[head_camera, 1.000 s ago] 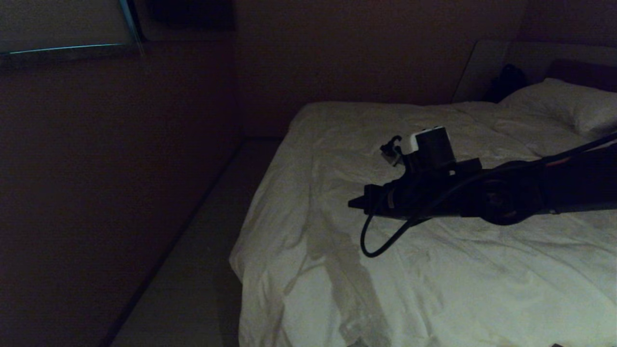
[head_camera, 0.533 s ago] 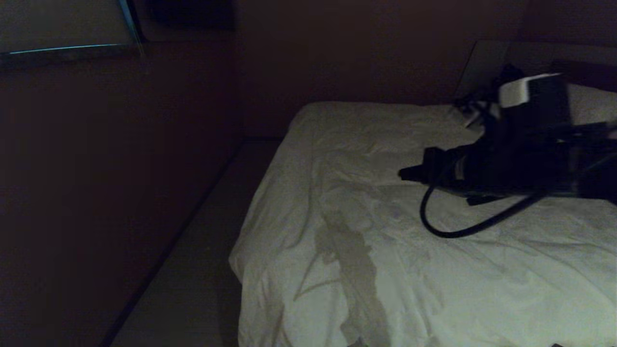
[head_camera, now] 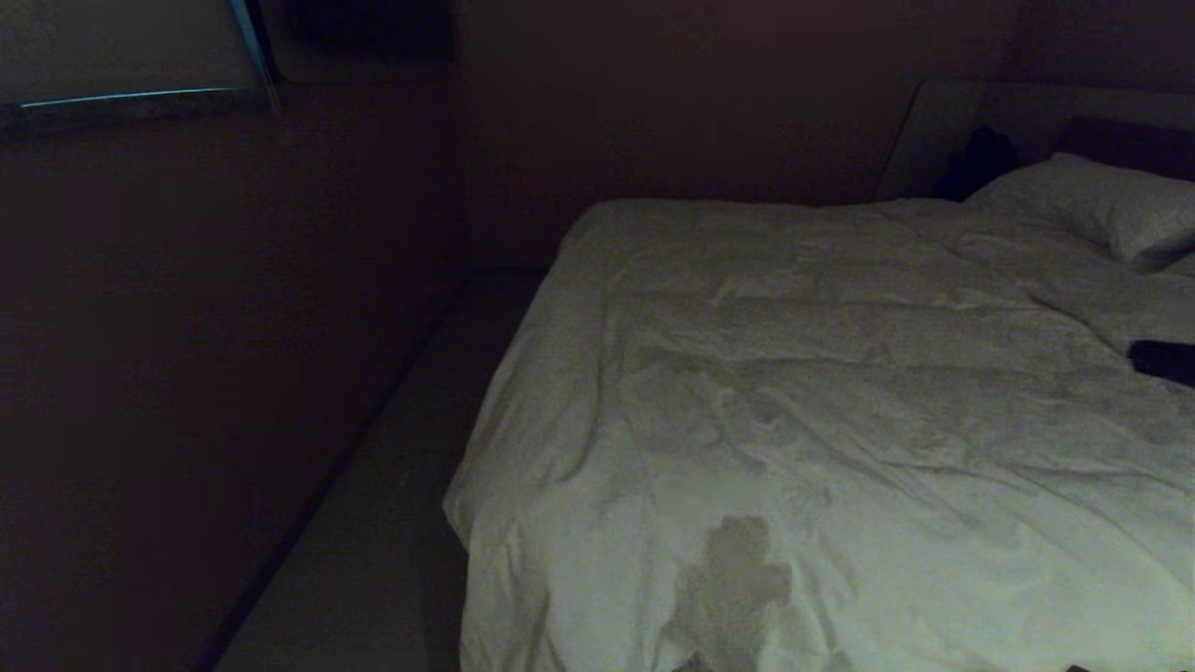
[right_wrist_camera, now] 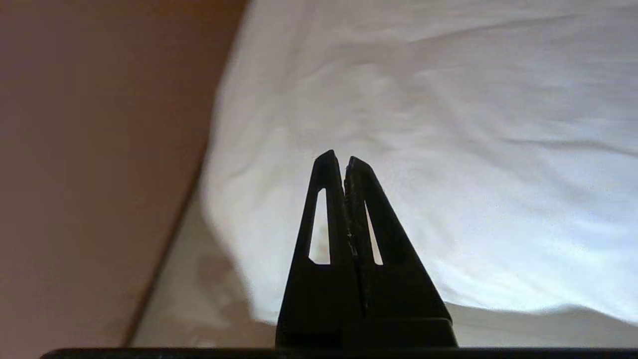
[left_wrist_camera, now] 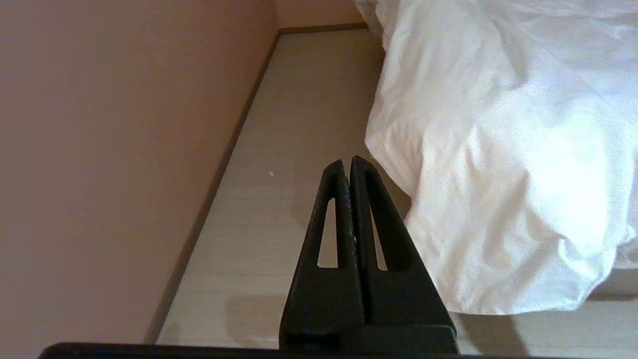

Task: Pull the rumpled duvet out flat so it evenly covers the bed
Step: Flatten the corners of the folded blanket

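We see the wide low bed (head_camera: 523, 523) filling the right of the head view, with the large white, puffy, creased cloth duvet (head_camera: 840, 392) spread across it, its edge draping over the bed's left side. A strip of pale bare floor (head_camera: 373, 523) runs open between that edge and the reddish-brown wall (head_camera: 233, 327). A plump white pillow (head_camera: 1092, 201) lies at the far end. Our left end effector (left_wrist_camera: 347, 164) hangs shut and empty over the floor beside the duvet corner; our right end effector (right_wrist_camera: 338, 159), closed on nothing, hovers above the duvet.
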{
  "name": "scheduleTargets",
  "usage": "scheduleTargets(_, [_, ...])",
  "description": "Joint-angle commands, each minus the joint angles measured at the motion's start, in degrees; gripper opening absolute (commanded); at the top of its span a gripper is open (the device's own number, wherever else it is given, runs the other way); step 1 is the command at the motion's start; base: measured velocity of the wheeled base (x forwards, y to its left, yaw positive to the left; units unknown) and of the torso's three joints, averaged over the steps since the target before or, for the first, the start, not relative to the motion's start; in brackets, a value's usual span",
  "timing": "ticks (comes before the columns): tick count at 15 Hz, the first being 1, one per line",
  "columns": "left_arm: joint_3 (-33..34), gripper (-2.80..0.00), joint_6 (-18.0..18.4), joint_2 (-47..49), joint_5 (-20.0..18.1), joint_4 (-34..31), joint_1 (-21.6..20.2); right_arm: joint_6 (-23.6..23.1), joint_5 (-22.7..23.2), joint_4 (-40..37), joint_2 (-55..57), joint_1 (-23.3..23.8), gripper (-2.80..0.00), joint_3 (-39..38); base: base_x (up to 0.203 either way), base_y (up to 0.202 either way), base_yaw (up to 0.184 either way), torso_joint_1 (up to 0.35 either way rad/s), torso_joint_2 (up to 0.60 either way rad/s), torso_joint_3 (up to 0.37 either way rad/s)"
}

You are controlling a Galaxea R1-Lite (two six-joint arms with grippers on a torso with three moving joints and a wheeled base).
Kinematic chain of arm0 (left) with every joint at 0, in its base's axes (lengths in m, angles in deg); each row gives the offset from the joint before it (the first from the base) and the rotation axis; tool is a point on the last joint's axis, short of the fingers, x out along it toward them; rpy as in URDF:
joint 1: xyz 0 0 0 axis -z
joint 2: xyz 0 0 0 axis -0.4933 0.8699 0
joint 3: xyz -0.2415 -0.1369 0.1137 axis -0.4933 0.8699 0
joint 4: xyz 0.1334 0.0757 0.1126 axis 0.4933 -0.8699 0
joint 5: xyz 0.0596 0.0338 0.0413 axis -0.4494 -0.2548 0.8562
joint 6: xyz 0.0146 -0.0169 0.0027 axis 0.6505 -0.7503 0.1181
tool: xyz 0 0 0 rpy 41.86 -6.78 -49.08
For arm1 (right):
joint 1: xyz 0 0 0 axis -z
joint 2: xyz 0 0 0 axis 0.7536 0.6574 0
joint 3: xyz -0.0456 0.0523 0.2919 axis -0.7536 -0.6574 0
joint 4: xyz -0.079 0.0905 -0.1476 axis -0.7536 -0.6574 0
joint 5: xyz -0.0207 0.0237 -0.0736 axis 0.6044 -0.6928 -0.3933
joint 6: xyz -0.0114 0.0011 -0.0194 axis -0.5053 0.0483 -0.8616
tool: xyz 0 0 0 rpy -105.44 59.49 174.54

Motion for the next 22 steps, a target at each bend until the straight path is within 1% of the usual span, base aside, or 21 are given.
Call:
scheduleTargets(1, [0.0,-2.80,0.0,0.0,0.0,0.0,0.0,-1.1,-5.0,-2.1,-7.7,0.7,-2.80,-3.4,0.000,0.000,0.000,0.000,0.00,0.000])
scheduleTargets(2, [0.0,-2.80,0.2,0.0,-0.4,0.0,0.0,-1.5,-7.0,-3.2,-12.0,0.7,-2.80,-5.0,0.000,0.000,0.000,0.000,0.00,0.000])
scheduleTargets(4, [0.0,-2.80,0.3,0.0,-0.5,0.0,0.0,-2.6,-11.9,-5.2,-24.2,0.8,-2.80,-8.8,0.000,0.000,0.000,0.000,0.00,0.000])
scheduleTargets(6, [0.0,-2.80,0.2,0.0,-0.5,0.1,0.0,-5.4,-16.3,-6.7,-33.1,1.1,-2.80,-13.3,0.000,0.000,0.000,0.000,0.00,0.000])
scheduleTargets(8, [0.0,-2.80,0.3,0.0,-0.5,0.0,0.0,-10.1,-19.4,-7.8,-38.3,2.0,-2.80,-17.3,0.000,0.000,0.000,0.000,0.00,0.000])
scheduleTargets(10, [0.0,-2.80,0.5,0.0,-0.4,-0.1,0.0,-11.2,-23.2,-7.4,-38.5,2.3,-2.80,-18.7,0.000,0.000,0.000,0.000,0.00,0.000])
scheduleTargets(11, [0.0,-2.80,0.5,0.0,-0.4,-0.1,0.0,-11.2,-23.2,-7.4,-38.5,2.3,-2.80,-18.7,0.000,0.000,0.000,0.000,0.00,0.000])
scheduleTargets(13, [0.0,-2.80,0.5,0.0,-0.5,-0.1,0.0,-14.6,-24.5,-7.2,-38.4,2.8,-2.80,-18.0,0.000,0.000,0.000,0.000,0.00,0.000])
scheduleTargets(14, [0.0,-2.80,0.5,0.0,-0.5,-0.1,0.0,-15.8,-24.8,-7.2,-38.4,4.4,-2.80,-18.0,0.000,0.000,0.000,0.000,0.00,0.000])
scheduleTargets(15, [0.0,-2.80,0.5,0.0,-0.5,-0.1,0.0,-16.2,-24.9,-7.2,-38.3,4.7,-2.80,-18.0,0.000,0.000,0.000,0.000,0.00,0.000])
scheduleTargets(16, [0.0,-2.80,0.6,0.0,-0.5,-0.1,0.0,-16.8,-24.8,-7.3,-38.3,6.4,-2.80,-18.2,0.000,0.000,0.000,0.000,0.00,0.000])
scheduleTargets(17, [0.0,-2.80,0.6,0.0,-0.5,-0.1,0.0,-17.2,-24.7,-7.5,-38.3,9.0,-2.80,-18.5,0.000,0.000,0.000,0.000,0.00,0.000])
scheduleTargets(18, [0.0,-2.80,0.8,0.0,-0.4,-0.1,0.0,-17.6,-24.6,-7.7,-38.3,9.8,-2.80,-18.8,0.000,0.000,0.000,0.000,0.00,0.000])
scheduleTargets(20, [0.0,-2.80,1.0,0.0,-0.4,-0.1,0.0,-18.0,-24.2,-7.7,-41.0,13.2,-2.80,-20.3,0.000,0.000,0.000,0.000,0.00,0.000])
scheduleTargets(21, [0.0,-2.80,1.3,0.0,-0.4,-0.1,0.0,-18.6,-23.5,-7.3,-44.5,13.5,-2.80,-21.4,0.000,0.000,0.000,0.000,0.00,0.000])
scheduleTargets(22, [0.0,-2.80,1.4,0.0,-0.2,0.0,0.0,-19.4,-21.9,-7.1,-47.5,13.6,-2.80,-22.5,0.000,0.000,0.000,0.000,0.00,0.000])
